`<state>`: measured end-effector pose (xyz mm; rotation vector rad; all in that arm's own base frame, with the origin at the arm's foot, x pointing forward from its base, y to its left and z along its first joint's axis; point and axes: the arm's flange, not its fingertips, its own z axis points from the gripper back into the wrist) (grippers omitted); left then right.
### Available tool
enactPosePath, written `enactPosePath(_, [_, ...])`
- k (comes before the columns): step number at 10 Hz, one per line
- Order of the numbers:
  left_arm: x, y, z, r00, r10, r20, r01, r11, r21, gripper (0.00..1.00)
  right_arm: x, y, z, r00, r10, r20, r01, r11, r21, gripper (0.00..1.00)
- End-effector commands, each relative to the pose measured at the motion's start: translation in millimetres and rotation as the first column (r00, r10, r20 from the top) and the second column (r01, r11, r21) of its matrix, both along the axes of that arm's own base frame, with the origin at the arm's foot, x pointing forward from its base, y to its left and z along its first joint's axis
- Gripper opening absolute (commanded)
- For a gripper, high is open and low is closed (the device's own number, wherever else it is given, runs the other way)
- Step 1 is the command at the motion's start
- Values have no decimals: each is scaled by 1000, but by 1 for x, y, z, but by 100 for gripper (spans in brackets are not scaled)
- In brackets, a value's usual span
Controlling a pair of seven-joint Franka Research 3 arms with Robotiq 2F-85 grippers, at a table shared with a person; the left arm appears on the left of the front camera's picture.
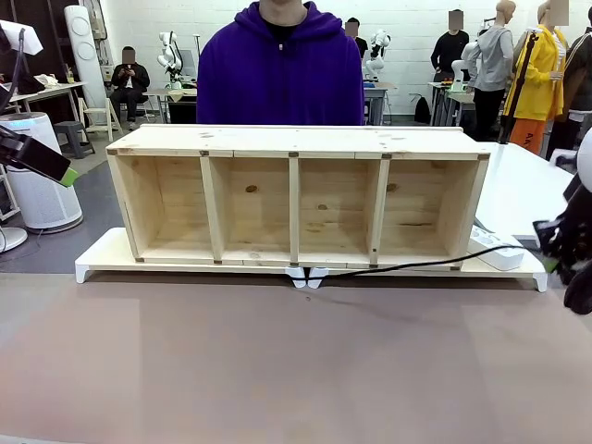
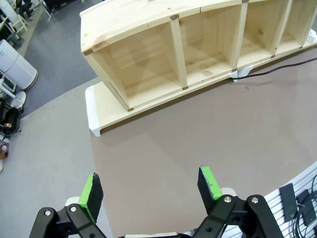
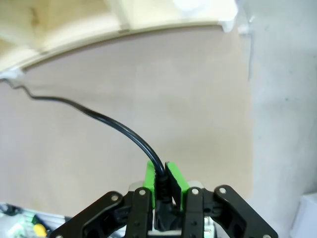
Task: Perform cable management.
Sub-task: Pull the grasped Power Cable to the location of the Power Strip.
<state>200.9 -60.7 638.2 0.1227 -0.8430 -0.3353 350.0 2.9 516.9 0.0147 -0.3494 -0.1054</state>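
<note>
Right gripper (image 3: pixel 162 171): clenched on cable (image 3: pixel 114 124), pinched between green pads. Arcing away from the jaws over the tabletop (image 3: pixel 198 99) to white clips (image 1: pixel 308 276) far ahead. Left gripper (image 2: pixel 151 191): released, jaws wide, well apart from cable. Beyond: wooden shelf (image 1: pixel 296 141), four compartments; cable along its base, outside them.

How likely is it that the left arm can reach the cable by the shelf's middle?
Probably yes: the left gripper hangs open over bare tabletop, and nothing lies between it and the cable along the shelf's front. The right gripper grips it farther along.
</note>
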Motion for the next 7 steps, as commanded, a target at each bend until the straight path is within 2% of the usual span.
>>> enactPosePath(1, [2, 1, 0, 1000, -10, 13, 9, 1000, 12, 100, 28, -17, 15, 998, 2, 60, 1, 999, -53, 15])
enactPosePath(3, [2, 1, 0, 1000, -10, 13, 9, 1000, 12, 100, 47, -23, 27, 983, 174, 66, -165, 978, -126, 15])
enactPosePath(4, [2, 1, 0, 1000, -10, 13, 9, 1000, 12, 100, 60, -26, 33, 977, 203, 73, -191, 971, -145, 15])
enactPosePath(7, [2, 1, 0, 1000, -10, 13, 9, 1000, 12, 100, 105, -37, 56, 982, 157, 103, -136, 974, -183, 15])
